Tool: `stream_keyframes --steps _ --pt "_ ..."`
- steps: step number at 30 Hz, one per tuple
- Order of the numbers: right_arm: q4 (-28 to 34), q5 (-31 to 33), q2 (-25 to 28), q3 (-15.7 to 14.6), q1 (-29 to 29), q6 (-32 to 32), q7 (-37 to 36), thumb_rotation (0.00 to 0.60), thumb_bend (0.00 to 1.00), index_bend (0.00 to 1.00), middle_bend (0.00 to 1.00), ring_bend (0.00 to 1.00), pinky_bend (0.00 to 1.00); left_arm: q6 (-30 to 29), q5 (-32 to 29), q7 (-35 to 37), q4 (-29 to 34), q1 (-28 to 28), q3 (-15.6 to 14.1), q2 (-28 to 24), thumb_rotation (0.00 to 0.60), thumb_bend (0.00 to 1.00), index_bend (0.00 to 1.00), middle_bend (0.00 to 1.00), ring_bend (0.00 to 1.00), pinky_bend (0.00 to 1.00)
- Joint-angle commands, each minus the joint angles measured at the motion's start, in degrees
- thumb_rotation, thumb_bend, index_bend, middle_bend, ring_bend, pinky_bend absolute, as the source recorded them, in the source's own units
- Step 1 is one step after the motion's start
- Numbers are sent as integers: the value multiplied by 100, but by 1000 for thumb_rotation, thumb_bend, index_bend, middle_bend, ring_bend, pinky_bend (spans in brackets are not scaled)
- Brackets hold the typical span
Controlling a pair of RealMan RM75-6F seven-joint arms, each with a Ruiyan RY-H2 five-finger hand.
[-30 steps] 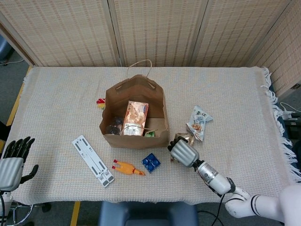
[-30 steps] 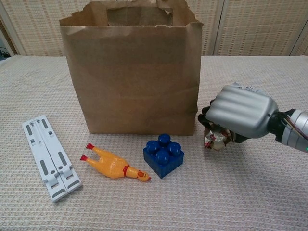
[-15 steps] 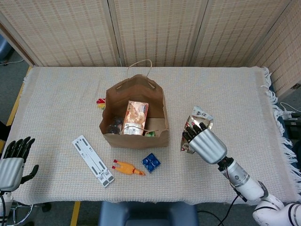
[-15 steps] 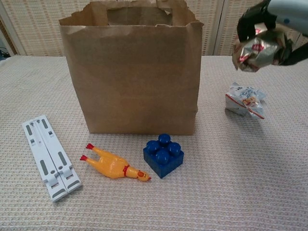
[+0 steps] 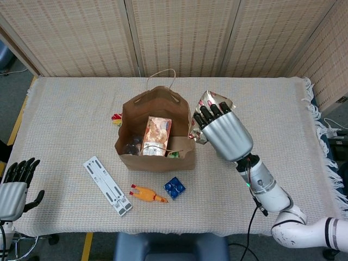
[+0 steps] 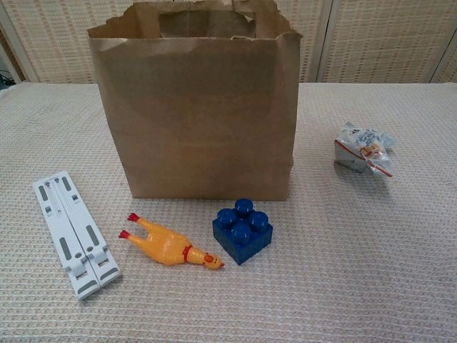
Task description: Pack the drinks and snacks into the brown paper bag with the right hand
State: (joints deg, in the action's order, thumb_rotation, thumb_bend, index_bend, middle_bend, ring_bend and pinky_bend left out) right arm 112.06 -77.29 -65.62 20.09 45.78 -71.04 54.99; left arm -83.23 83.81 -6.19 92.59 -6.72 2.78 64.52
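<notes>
A row of folding screen panels (image 5: pixel 179 35) of pale woven reed, framed in light wood, closed off the back of the scene, with another panel (image 5: pixel 326 49) angling forward on the right. In front of them stood a table covered by a cream waffle-weave cloth (image 5: pixel 70 125) whose fringed edge (image 5: pixel 321 136) hung over the right side. Grey floor (image 5: pixel 11 87) showed at the left with a yellow line (image 5: pixel 16 122) running along it, some cables (image 5: pixel 334 128) lay beyond the right edge of the table, and the light was even and soft, casting only faint shadows.
</notes>
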Motion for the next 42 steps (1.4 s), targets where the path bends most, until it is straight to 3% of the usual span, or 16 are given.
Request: stream_keyframes --steps 1,6,8,12,14,16,21,26,28,34,39,42 --pt "-78 829 -620 332 666 391 743 600 366 625 527 525 580 4 0 13 -6 -2 0 -2 600 357 21 0 0 0" --pt "-780 1660 -1710 406 1361 358 1322 600 366 608 527 520 580 10 13 62 -26 -5 -4 -9 600 357 21 0 0 0" --pt "-946 1899 -1939 367 1494 333 1472 600 342 550 524 481 573 16 15 81 -29 -8 -4 -13 600 357 22 0 0 0" --pt "-1051 2259 -2161 315 1626 226 1768 600 195 285 407 327 459 29 14 101 -33 -12 -5 -21 600 357 22 0 0 0" --pt "-1052 2442 -2222 283 1676 168 1931 600 119 113 306 237 385 35 15 112 -35 -15 -5 -25 600 357 22 0 0 0" --pt "-1037 2604 -2250 246 1711 -101 2236 600 71 6 228 170 332 40 23 125 -35 -18 -9 -32 600 357 22 0 0 0" --pt "-677 2756 -2061 243 1658 -434 2300 600 46 0 182 126 286 25 26 90 -29 -13 -11 -25 600 357 22 0 0 0" --pt "-287 2478 -1644 83 1455 -574 2028 600 46 0 182 126 277 12 12 57 -18 -6 -6 -15 600 357 22 0 0 0" --pt "-40 2260 -1383 -95 1231 -659 1790 600 46 0 182 126 274 9 7 48 -19 -5 -4 -11 600 357 22 0 0 0" --pt "329 1417 -411 -1032 287 -820 924 600 46 0 181 123 240 0 15 27 -21 -4 -5 -4 600 357 22 0 0 0" --pt "-65 1005 22 -1793 -449 -750 -8 600 46 0 161 97 208 -19 11 -25 -6 2 -2 9 600 357 22 0 0 0" --pt "-460 1196 72 -2089 -678 -394 -348 600 46 0 100 36 149 -36 1 -75 1 8 4 24 600 358 22 0 0 0"
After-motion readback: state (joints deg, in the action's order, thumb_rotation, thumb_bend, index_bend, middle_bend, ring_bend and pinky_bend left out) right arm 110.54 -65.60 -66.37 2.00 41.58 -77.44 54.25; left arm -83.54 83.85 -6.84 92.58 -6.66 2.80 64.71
